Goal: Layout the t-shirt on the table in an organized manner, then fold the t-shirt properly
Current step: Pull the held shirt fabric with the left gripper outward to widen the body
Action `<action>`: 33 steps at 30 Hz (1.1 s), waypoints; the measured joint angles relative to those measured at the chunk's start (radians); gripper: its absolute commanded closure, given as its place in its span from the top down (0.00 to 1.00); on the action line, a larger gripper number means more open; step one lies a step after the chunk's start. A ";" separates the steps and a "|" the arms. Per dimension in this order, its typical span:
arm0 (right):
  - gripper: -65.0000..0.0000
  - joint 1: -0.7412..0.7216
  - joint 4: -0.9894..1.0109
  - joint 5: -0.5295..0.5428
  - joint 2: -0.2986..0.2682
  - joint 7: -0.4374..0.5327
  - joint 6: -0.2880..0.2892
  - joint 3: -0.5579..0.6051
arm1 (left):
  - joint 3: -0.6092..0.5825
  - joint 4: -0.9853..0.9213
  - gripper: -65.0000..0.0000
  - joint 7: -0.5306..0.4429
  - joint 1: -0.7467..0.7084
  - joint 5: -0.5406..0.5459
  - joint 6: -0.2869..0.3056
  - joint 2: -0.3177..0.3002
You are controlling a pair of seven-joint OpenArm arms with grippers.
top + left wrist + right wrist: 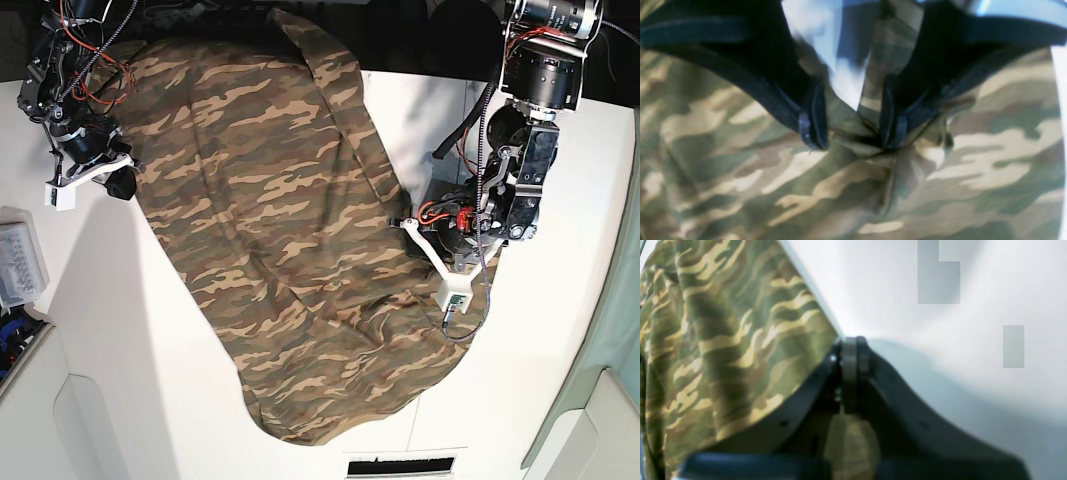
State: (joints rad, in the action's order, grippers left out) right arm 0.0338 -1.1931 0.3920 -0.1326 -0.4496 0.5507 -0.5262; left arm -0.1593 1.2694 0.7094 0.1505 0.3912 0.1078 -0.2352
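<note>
The t-shirt (270, 230) lay spread w/ wrinkles diagonally across the table (560, 330), from the far-left corner toward the near edge, its lower hem hanging close to that near edge. Left gripper (848, 133) sat at the shirt's right-hand edge, claw spread apart, a bunched ridge of fabric between the fingers (813, 123) but not pinched. Right gripper (851, 350) was at the shirt's far-left edge, claw pressed together on the fabric edge, w/ bare tabletop beside it.
</note>
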 measured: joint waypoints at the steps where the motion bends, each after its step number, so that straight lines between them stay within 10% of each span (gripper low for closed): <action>1: 0.00 0.000 0.000 0.000 0.000 0.000 0.000 0.000 | 0.000 0.000 0.25 0.000 0.000 -0.012 -0.013 0.000; 5: 0.00 0.000 0.000 0.000 0.000 0.000 0.000 0.000 | 0.000 0.000 0.00 0.000 0.000 -0.043 -0.018 0.000; 14: 0.00 0.000 0.000 0.000 0.000 0.000 0.000 0.000 | 0.000 0.009 0.00 0.052 0.003 -0.030 0.084 -0.074; 23: 0.00 -0.001 0.000 -0.003 -0.009 0.004 0.000 0.000 | 0.000 0.046 0.01 0.188 0.003 0.416 0.386 -0.184; 33: 0.00 -0.001 0.000 -0.004 -0.009 0.004 0.000 0.000 | -0.001 0.046 0.17 0.245 0.002 0.543 0.451 -0.273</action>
State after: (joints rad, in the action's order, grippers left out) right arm 0.0330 -1.1931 0.3882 -0.1417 -0.4454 0.5503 -0.5262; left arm -0.1600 1.3151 0.9546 0.1528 0.9340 0.5591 -0.5079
